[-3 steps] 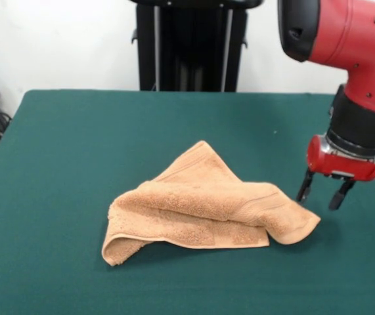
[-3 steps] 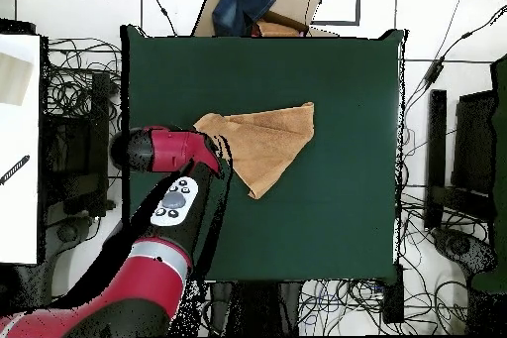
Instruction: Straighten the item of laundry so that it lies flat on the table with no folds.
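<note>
The item of laundry (image 1: pixel 207 207), a peach-orange terry towel, lies crumpled and folded over itself near the middle of the dark green table (image 1: pixel 69 164). One corner points to the far side, and a rolled fold runs along the near edge. My gripper (image 1: pixel 318 201) hangs just right of the towel's right corner, a little above the cloth, open with nothing between its fingers. In the overhead view the towel (image 2: pixel 269 140) reads as a folded triangle on the table (image 2: pixel 337 215). There the red arm (image 2: pixel 163 151) covers the towel's edge beside its left tip and hides the gripper.
Green tabletop surrounds the towel on all sides. Beyond the table's far edge in the overhead view sits a cardboard box (image 2: pixel 287 7) with blue cloth on it. Cables (image 2: pixel 69 86) and black stands lie on the floor around the table.
</note>
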### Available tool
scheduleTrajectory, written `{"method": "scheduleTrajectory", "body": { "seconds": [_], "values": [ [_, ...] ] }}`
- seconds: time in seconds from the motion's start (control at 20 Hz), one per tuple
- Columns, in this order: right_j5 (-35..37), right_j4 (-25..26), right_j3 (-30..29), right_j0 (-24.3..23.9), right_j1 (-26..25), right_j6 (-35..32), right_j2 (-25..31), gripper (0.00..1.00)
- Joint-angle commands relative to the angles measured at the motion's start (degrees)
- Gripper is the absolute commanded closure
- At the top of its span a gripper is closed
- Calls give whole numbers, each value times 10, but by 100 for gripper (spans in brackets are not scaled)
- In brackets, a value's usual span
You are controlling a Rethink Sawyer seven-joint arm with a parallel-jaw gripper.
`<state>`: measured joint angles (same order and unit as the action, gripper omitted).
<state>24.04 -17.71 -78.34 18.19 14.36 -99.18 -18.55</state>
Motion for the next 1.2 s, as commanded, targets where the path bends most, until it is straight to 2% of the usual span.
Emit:
{"method": "scheduleTrajectory", "body": {
  "seconds": [0.05, 0.65, 1.2],
  "values": [
    [-11, -17, -21, -4, -16, -132, 46, 0],
    [39, -19, -24, 8, 9, -139, 29, 0],
    [9, -20, -7, -4, -22, -134, 44, 0]
  ]
}}
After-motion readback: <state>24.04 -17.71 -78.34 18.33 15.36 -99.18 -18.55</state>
